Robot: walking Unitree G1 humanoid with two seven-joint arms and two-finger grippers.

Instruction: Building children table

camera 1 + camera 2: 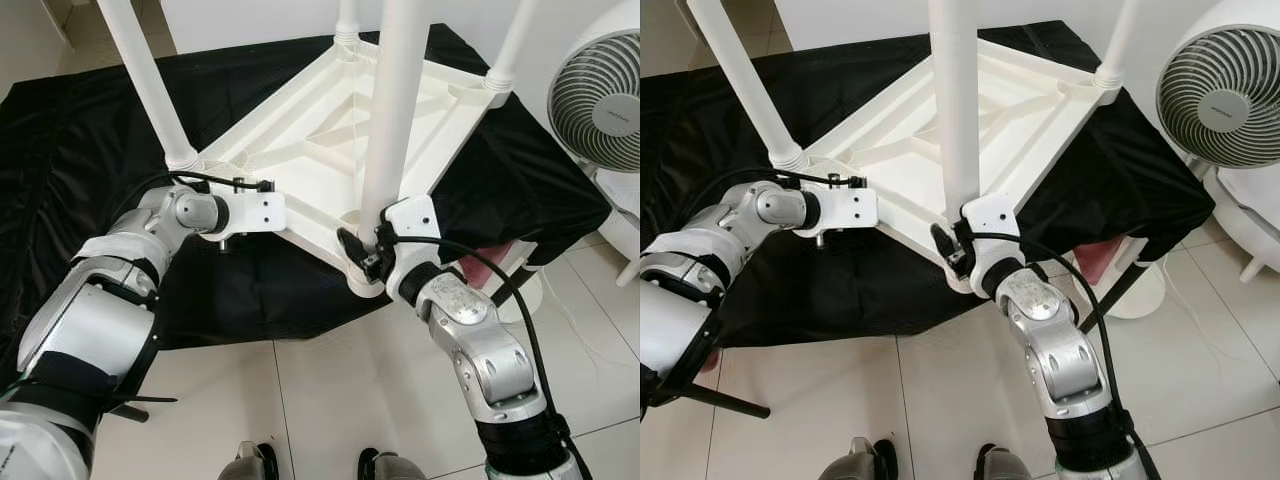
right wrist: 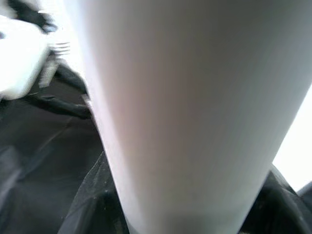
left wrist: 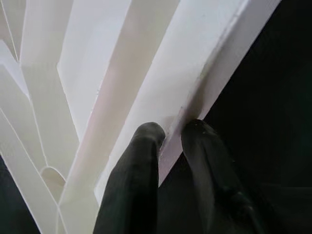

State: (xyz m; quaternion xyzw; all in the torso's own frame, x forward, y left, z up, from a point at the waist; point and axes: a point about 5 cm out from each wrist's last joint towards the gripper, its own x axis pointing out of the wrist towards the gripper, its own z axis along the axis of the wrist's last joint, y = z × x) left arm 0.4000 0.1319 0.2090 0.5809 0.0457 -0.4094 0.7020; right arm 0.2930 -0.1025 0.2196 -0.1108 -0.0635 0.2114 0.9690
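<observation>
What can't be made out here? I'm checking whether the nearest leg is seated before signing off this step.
- Nearest white plastic table leg: its socket joint, head views, hidden behind the right gripper.
- Right gripper: whether open or shut, right wrist view, blurred leg fills it.
- All four legs' top ends: cut off by the upper edge.
- Upturned white plastic tabletop: face hidden against the black cloth.

Both arms are made of silver metal segments with rounded joints. The left arm, at the lower left of the frame, has black bands and a black strap around its thick upper part. A thin black cable runs in an arc to its white wrist block, which has small screws. The right arm, at the lower right, carries a black cable and a black cuff. The left gripper has two smooth, rounded black fingers.
</observation>
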